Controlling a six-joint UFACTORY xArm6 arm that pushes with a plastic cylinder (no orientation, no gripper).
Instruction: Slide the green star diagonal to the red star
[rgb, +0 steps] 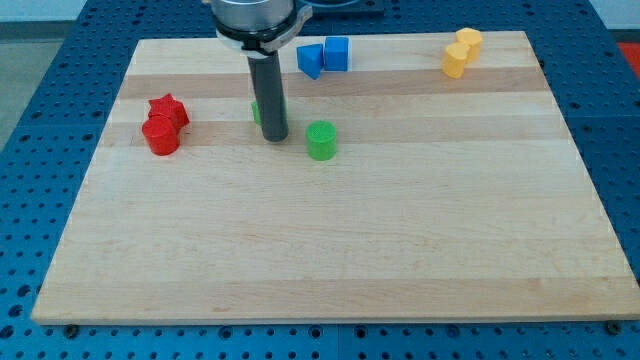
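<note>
Surface: a pale wooden board (330, 260) lies on a blue perforated table (60, 60).
My tip: my tip (275, 137) stands on the board in the upper middle; the rod carries no jaws, so there is nothing to open or close.
Green star: a green block (257, 112), mostly hidden behind the rod on its left side; shape cannot be confirmed.
Green cylinder: green cylinder (321, 140) just beside my tip, toward the view's right.
Red star: red star (168, 109) at the view's left, touching a red cylinder (160, 135) below it.
Blue blocks: two blue blocks (323, 56) together near the top edge.
Yellow blocks: two yellow blocks (461, 52) at the top right.
</note>
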